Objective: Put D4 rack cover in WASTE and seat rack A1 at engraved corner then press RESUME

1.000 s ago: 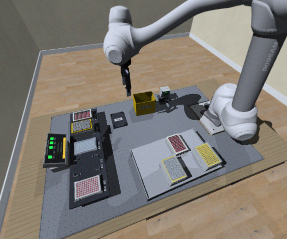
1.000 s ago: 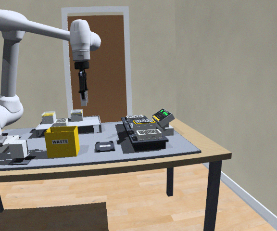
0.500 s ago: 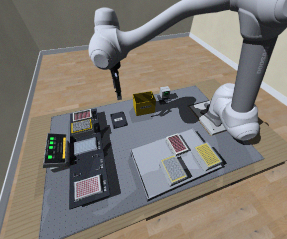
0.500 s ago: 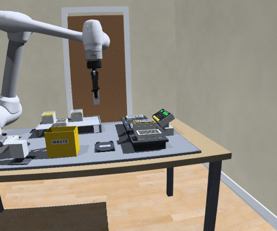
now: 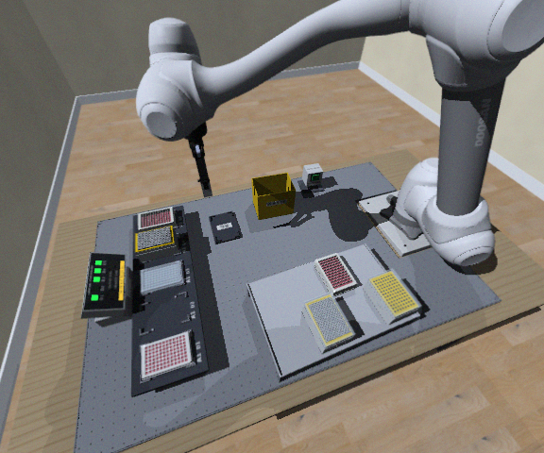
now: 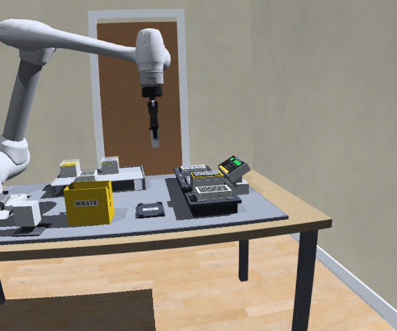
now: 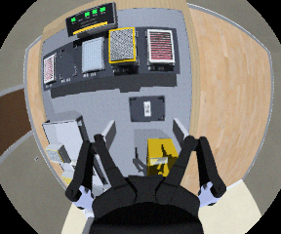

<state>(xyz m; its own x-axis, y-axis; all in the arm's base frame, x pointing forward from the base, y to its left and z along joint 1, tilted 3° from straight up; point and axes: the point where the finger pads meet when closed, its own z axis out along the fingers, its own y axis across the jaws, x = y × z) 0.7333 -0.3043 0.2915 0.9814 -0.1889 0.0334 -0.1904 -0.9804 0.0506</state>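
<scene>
My gripper (image 5: 205,187) hangs high over the deck plate, open and empty, between the yellow WASTE bin (image 5: 273,195) and the deck strip. It also shows in the exterior view (image 6: 154,141) and in the wrist view (image 7: 143,131). The bin (image 6: 89,202) stands upright, and I cannot make out what is inside it. The tip rack at D4 (image 5: 154,238) has a yellow rim and a grey dotted top, and sits between its brackets. It stands taller than its neighbours (image 6: 207,176). I cannot tell whether a clear cover lies on it.
The black regrip nest (image 5: 225,229) lies between bin and deck strip. A red plate (image 5: 164,356), a pale plate (image 5: 161,276) and red labware (image 5: 155,217) fill other positions. The status panel (image 5: 105,283) stands beside them. A key box (image 5: 311,174) stands beside the bin. A tray (image 5: 335,302) holds three racks.
</scene>
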